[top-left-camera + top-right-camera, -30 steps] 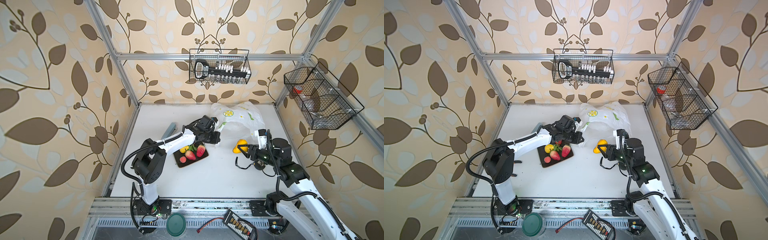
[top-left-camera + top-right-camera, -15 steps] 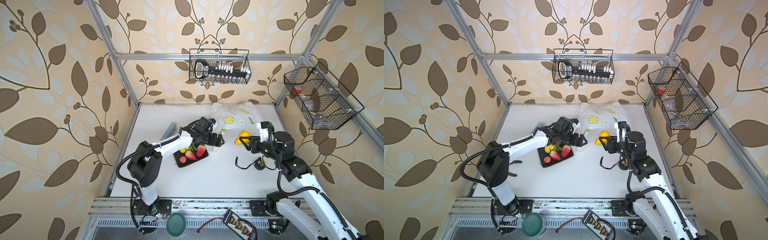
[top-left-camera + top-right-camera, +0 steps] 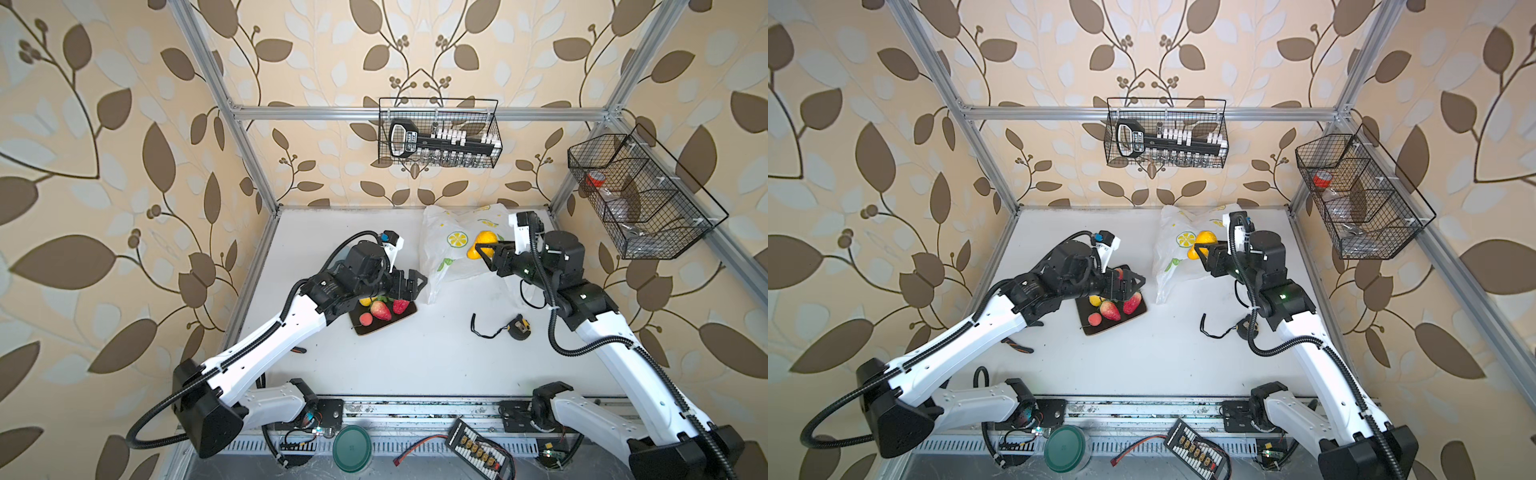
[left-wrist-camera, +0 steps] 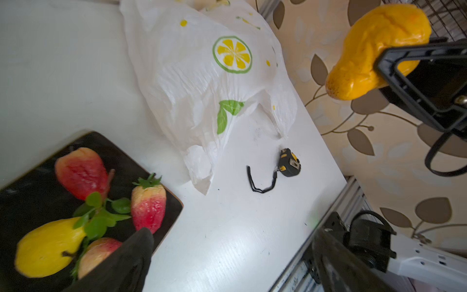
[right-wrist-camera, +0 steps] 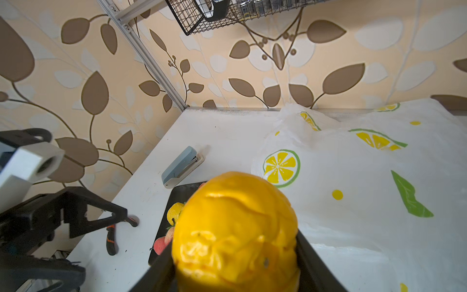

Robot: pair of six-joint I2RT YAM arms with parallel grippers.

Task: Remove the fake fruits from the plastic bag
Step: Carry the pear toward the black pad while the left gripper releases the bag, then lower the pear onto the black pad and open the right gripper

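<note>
The plastic bag (image 3: pixel 451 259) (image 3: pixel 1173 266) (image 4: pixel 202 83) (image 5: pixel 366 177), white with lemon prints, lies crumpled at the back of the table. My right gripper (image 3: pixel 486 251) (image 3: pixel 1202 249) (image 5: pixel 235 265) is shut on a yellow-orange fake fruit (image 3: pixel 482 242) (image 3: pixel 1205 240) (image 4: pixel 374 50) (image 5: pixel 235 227), held in the air over the bag's near side. My left gripper (image 3: pixel 417 282) (image 3: pixel 1136 282) (image 4: pixel 232 235) hangs open and empty over the dark tray (image 3: pixel 409 312) (image 3: pixel 1092 331) (image 4: pixel 30 182). On the tray lie red strawberries (image 3: pixel 380 311) (image 4: pixel 149 204), a yellow piece (image 4: pixel 48 250), a peach (image 3: pixel 365 319) and green leaves.
A black and yellow tape measure (image 3: pixel 517 328) (image 3: pixel 1246 328) (image 4: pixel 289 161) with its strap lies right of centre. A grey-blue stapler (image 5: pixel 182 166) sits behind the tray, and pliers (image 3: pixel 1017 347) (image 5: pixel 111 237) lie beside the left arm. Wire baskets (image 3: pixel 438 133) (image 3: pixel 636 195) hang on the back and right walls.
My left gripper has opened, let go of the bag's edge and drawn back over the tray. My right gripper has carried the yellow fruit up and toward the back, over the bag.
</note>
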